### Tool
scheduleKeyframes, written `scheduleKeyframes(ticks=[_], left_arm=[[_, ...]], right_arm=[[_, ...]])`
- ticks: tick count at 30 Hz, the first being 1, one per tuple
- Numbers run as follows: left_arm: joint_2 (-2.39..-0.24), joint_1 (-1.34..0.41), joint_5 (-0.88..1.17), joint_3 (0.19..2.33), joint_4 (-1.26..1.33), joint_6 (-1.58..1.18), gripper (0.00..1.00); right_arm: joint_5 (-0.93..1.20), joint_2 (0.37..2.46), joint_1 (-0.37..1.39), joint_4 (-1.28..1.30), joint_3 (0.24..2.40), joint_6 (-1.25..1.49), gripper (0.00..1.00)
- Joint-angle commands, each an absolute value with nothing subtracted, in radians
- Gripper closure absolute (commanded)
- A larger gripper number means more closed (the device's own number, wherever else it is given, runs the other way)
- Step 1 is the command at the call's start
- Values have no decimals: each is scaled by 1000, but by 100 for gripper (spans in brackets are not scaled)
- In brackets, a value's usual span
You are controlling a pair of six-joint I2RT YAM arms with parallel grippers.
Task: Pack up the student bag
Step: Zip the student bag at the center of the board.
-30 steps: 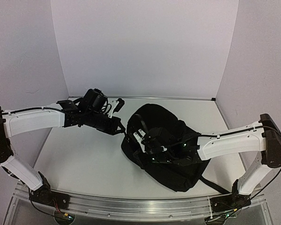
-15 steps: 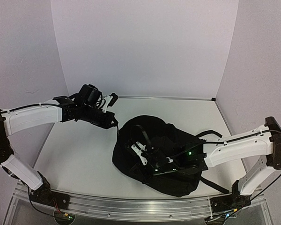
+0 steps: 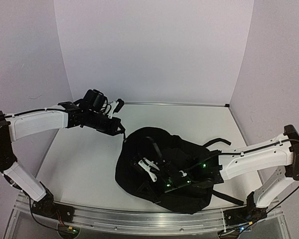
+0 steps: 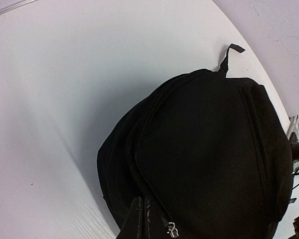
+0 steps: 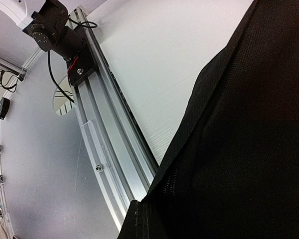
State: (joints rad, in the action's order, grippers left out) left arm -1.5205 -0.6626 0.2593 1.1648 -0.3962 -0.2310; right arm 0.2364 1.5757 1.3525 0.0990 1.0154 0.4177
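I have the large black soft fabric student bag [image 3: 139,154] lying flat on the white tabletop [image 3: 84,169], with its rounded top end pointing away from the arm bases. A black shoulder strap [image 3: 217,142] trails out from the bag's right side.

The left claw [image 3: 122,133] sits at the bag's far left edge, its two fingers pressed together. From the left wrist camera the fingertips [image 4: 139,221] meet right at the bag's [image 4: 204,149] zipper line, with the small metal zipper pull [image 4: 172,230] just beside them. I cannot tell whether any fabric or the pull is actually pinched. A small black hanging loop [image 4: 229,55] stands up from the bag's top edge.

The right claw [image 3: 148,168] lies on top of the bag, near its middle. Its wrist camera shows the fingers [image 5: 139,224] closed, clamped on a fold of the bag's black mesh fabric [image 5: 249,139], which rises taut from the tips. Beyond the bag's near edge in that view runs the grooved aluminium base rail [image 5: 114,149].
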Motion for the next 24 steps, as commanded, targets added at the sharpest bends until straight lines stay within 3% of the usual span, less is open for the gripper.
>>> scheduleKeyframes(ticks=[1, 4, 5, 8, 13, 18, 24], left_arm=[[-1552, -624, 254, 1207, -220, -210, 100], [-1565, -623, 295, 1212, -202, -209, 100], [-1565, -623, 315, 1212, -200, -209, 100], [-1558, -623, 394, 1207, -206, -201, 100], [-1539, -623, 463, 1197, -266, -195, 100], [-1513, -623, 483, 1196, -309, -201, 100], [-1512, -623, 476, 1244, -393, -197, 100]], right_arm=[[417, 1533, 1405, 80, 1015, 441, 100], [323, 1522, 1405, 79, 1027, 459, 100], [277, 1518, 1405, 80, 1036, 471, 94], [139, 1505, 1396, 82, 1071, 506, 66], [5, 1469, 1342, 83, 1110, 520, 49], [-31, 1482, 1223, 64, 1150, 487, 43], [51, 1552, 1108, -137, 1157, 458, 40]])
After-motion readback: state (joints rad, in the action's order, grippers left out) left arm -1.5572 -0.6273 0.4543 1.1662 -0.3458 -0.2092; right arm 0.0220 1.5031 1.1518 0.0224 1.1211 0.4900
